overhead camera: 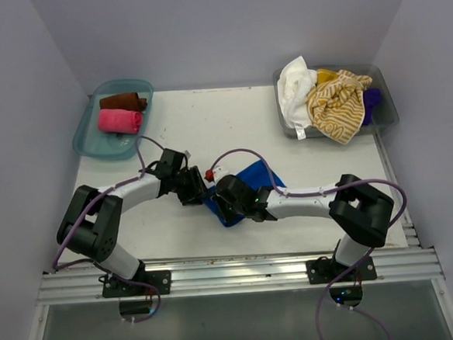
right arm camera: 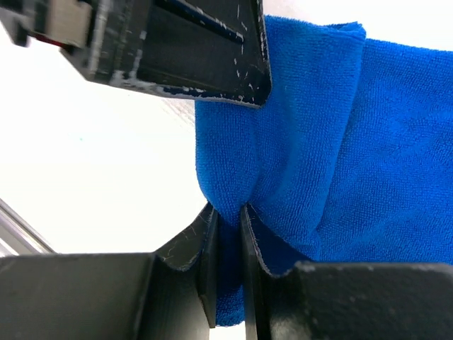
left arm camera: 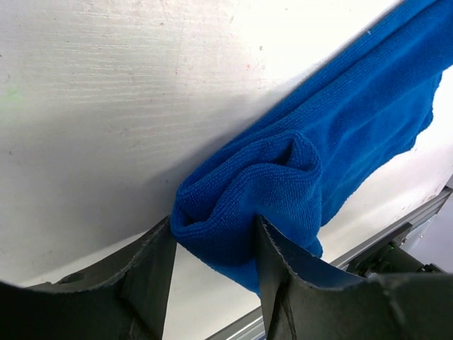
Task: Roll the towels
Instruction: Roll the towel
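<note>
From above, the plain royal blue cloth towel lies in the middle of the white table, with the left gripper and right gripper meeting at its near-left end. Left wrist: the fingers are closing on the towel's rolled end. Right wrist: the jaws are nearly together, pinching a fold.

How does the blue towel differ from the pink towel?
The pink towel is a tight roll; the blue towel is bunched at one end, the rest loose. The pink towel lies in the teal tray beside a brown roll; the blue towel lies on the table. The right gripper pinches the blue towel and the left gripper is closing on its bunched end; no gripper touches the pink towel. Both are plain cloths.
</note>
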`<state>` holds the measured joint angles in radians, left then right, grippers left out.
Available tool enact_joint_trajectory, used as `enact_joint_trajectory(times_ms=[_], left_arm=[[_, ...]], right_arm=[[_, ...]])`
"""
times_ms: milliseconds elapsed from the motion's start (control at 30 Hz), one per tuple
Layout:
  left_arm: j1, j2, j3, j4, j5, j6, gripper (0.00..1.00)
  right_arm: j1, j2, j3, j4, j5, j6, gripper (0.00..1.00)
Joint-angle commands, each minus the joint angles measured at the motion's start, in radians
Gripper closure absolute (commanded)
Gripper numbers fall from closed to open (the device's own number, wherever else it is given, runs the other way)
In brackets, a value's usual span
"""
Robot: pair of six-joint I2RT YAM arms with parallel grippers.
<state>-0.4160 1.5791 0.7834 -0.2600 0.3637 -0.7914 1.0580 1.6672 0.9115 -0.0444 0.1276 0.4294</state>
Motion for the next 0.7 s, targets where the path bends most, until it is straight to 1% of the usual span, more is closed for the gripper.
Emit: enact_joint_trajectory(times_ms=[0, 33, 67, 100, 133, 167, 200, 233, 267, 300, 333, 433, 667], left_arm=[[-0.007, 0.033, 0.028, 0.045, -0.022, -0.02, 0.5], [-0.009, 0.036, 0.031, 0.044, -0.023, -0.023, 0.52], [-0.009, 0.035, 0.03, 0.044, -0.029, -0.032, 0.58], [-0.009, 0.035, 0.031, 0.038, -0.034, -0.035, 0.62], [-0.009, 0.036, 0.042, 0.027, -0.04, -0.037, 0.64], [-0.007, 0.041, 0.048, 0.001, -0.045, -0.038, 0.75], [-0.009, 0.044, 0.054, -0.011, -0.046, -0.043, 0.81], [-0.009, 0.044, 0.062, -0.018, -0.046, -0.046, 0.85], [-0.009, 0.041, 0.063, -0.033, -0.046, -0.052, 0.95], [-0.009, 0.038, 0.068, -0.039, -0.043, -0.055, 0.98], [-0.007, 0.033, 0.073, -0.042, -0.04, -0.06, 1.0], [-0.007, 0.029, 0.088, -0.073, -0.046, -0.071, 1.0], [-0.009, 0.021, 0.097, -0.131, -0.075, -0.075, 1.0]], right_arm=[[-0.006, -0.038, -0.003, 0.032, -0.019, 0.012, 0.96], [-0.006, -0.038, -0.002, 0.031, -0.019, 0.008, 0.95], [-0.006, -0.038, 0.0, 0.023, -0.017, 0.006, 0.94], [-0.006, -0.038, 0.007, 0.018, -0.007, 0.0, 0.92], [-0.006, -0.037, 0.012, 0.011, -0.005, -0.007, 0.85], [-0.006, -0.04, 0.018, -0.003, -0.002, -0.012, 0.81], [-0.006, -0.044, 0.026, -0.009, 0.01, -0.015, 0.76], [-0.006, -0.047, 0.032, -0.017, 0.02, -0.02, 0.66], [-0.004, -0.05, 0.038, -0.038, 0.023, -0.023, 0.63], [0.003, -0.053, 0.056, -0.048, 0.029, -0.026, 0.6], [0.01, -0.058, 0.069, -0.058, 0.056, -0.037, 0.54], [0.054, -0.028, 0.133, -0.115, 0.151, -0.07, 0.43], [0.094, 0.066, 0.211, -0.158, 0.245, -0.132, 0.39]])
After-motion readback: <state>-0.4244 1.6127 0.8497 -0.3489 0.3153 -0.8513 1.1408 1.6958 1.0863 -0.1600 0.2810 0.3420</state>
